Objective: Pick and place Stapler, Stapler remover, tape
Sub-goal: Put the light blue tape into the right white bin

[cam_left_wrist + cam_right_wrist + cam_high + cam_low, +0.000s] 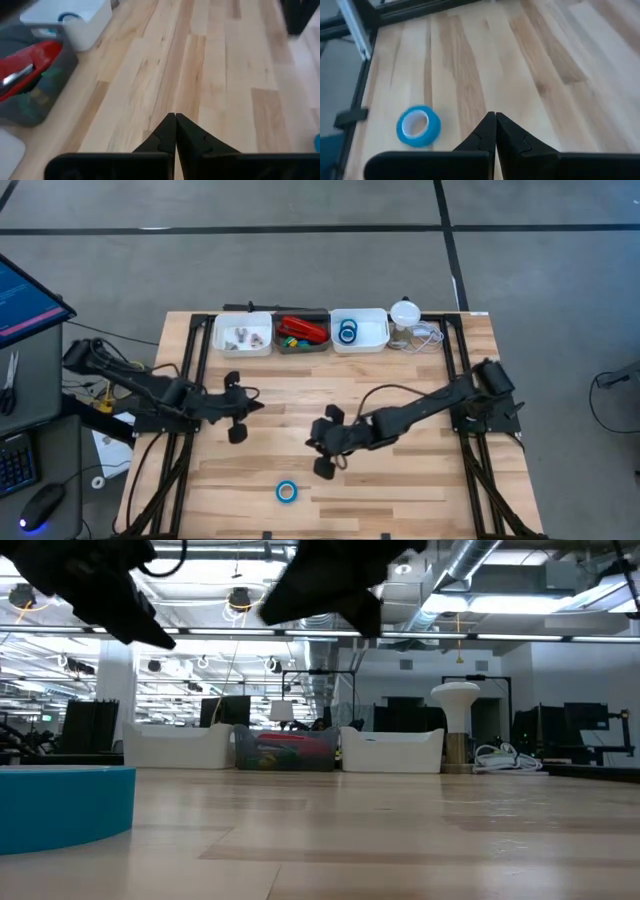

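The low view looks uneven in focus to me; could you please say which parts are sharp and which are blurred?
Low view: the near blue tape roll is soft-edged, both arms overhead are dark silhouettes, the far bins read fairly clear; ceiling lights glare.

no readable text, labels or numbers (any view)

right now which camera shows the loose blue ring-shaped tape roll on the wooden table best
The right wrist view: the blue ring-shaped tape roll lies flat on the wooden table, pale core showing. The high view shows it small. The low view catches only its side at the picture's edge. The left wrist view shows at most a blue sliver.
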Controlling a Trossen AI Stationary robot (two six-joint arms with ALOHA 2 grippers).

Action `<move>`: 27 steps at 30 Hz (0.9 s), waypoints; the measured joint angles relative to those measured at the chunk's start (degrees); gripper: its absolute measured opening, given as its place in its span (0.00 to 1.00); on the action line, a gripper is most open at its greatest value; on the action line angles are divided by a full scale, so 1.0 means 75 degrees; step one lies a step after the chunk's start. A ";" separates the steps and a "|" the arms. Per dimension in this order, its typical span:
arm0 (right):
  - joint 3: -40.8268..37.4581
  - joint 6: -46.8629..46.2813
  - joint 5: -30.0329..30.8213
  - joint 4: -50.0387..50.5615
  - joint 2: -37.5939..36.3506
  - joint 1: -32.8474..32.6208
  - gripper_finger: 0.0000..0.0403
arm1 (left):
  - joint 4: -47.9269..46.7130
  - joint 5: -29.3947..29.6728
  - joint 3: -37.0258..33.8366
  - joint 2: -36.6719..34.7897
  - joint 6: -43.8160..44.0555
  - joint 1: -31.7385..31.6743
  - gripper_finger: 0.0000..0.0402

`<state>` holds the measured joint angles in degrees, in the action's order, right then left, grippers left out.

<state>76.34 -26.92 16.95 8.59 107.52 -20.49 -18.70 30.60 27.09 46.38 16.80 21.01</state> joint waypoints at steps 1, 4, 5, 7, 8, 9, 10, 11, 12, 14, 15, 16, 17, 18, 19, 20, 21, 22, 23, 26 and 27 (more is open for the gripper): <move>0.0260 -0.0161 -0.0012 0.0126 0.0183 -0.0009 0.00 | 0.0031 0.0080 0.0000 -0.0062 0.0012 0.0105 0.00; 0.0990 -0.0610 -0.0426 0.0796 0.0703 -0.0031 0.00 | 0.0030 0.0179 0.0000 -0.0147 0.0023 0.0272 0.00; 0.1245 -0.0694 -0.0764 0.1026 0.0863 -0.0029 0.00 | 0.0018 0.0179 0.0000 -0.0141 0.0026 0.0296 0.00; 0.1790 -0.0818 -0.1506 0.1256 0.1196 -0.0027 0.00 | -0.0040 0.0179 0.0000 -0.0132 0.0026 0.0307 0.00; 0.2030 -0.0823 -0.1740 0.1376 0.1346 -0.0034 0.00 | -0.0082 0.0178 0.0000 -0.0119 0.0026 0.0307 0.00; 0.2293 -0.0823 -0.2012 0.1444 0.1521 -0.0065 0.00 | -0.0124 0.0179 0.0000 -0.0113 0.0026 0.0307 0.00; 0.2536 -0.0791 -0.2266 0.1474 0.1684 -0.0088 0.01 | -0.0122 0.0178 0.0000 -0.0112 0.0026 0.0307 0.00; 0.2741 -0.0725 -0.2453 0.1652 0.1839 -0.0104 0.02 | -0.0124 0.0178 0.0000 -0.0113 0.0026 0.0307 0.00; 0.2964 -0.0682 -0.2650 0.1752 0.2044 -0.0112 0.03 | -0.0137 0.0175 0.0000 -0.0114 0.0026 0.0307 0.00; 0.3352 -0.0647 -0.2909 0.1965 0.2404 -0.0124 0.07 | -0.0154 0.0168 0.0000 -0.0112 0.0026 0.0307 0.00; 0.3525 -0.0650 -0.2976 0.2135 0.2597 -0.0128 0.09 | -0.0176 0.0168 0.0000 -0.0112 0.0026 0.0307 0.00; 0.3704 -0.0648 -0.3057 0.2139 0.2786 -0.0128 0.12 | -0.0195 0.0162 0.0000 -0.0112 0.0028 0.0307 0.00; 0.3821 -0.0683 -0.3059 0.2303 0.2939 -0.0125 0.14 | -0.0236 0.0159 0.0000 -0.0109 0.0027 0.0307 0.00; 0.3937 -0.0785 -0.3060 0.2477 0.3097 -0.0121 0.16 | -0.0269 0.0157 0.0000 -0.0112 0.0028 0.0307 0.00; 0.4055 -0.0858 -0.3056 0.2460 0.3246 -0.0107 0.18 | -0.0271 0.0148 0.0000 -0.0110 0.0029 0.0307 0.00; 0.4114 -0.0879 -0.3056 0.2507 0.3352 -0.0094 0.20 | -0.0285 0.0147 0.0000 -0.0109 0.0029 0.0307 0.00; 0.4163 -0.0899 -0.3055 0.2595 0.3432 -0.0074 0.21 | -0.0309 0.0147 0.0000 -0.0109 0.0029 0.0307 0.00; 0.4215 -0.0967 -0.3037 0.2559 0.3487 -0.0046 0.22 | -0.0314 0.0146 0.0000 -0.0109 0.0030 0.0307 0.00; 0.4236 -0.1055 -0.2990 0.2538 0.3524 -0.0023 0.23 | -0.0325 0.0146 0.0000 -0.0109 0.0047 0.0306 0.00; 0.4266 -0.1279 -0.2923 0.2608 0.3564 0.0015 0.24 | -0.0353 0.0144 0.0000 -0.0109 0.0090 0.0307 0.00; 0.4263 -0.1324 -0.2926 0.2597 0.3577 0.0026 0.24 | -0.0357 0.0144 0.0000 -0.0109 0.0092 0.0305 0.00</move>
<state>108.31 -36.85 -4.99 28.06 134.35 -20.29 -21.38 31.68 27.09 45.56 17.49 23.29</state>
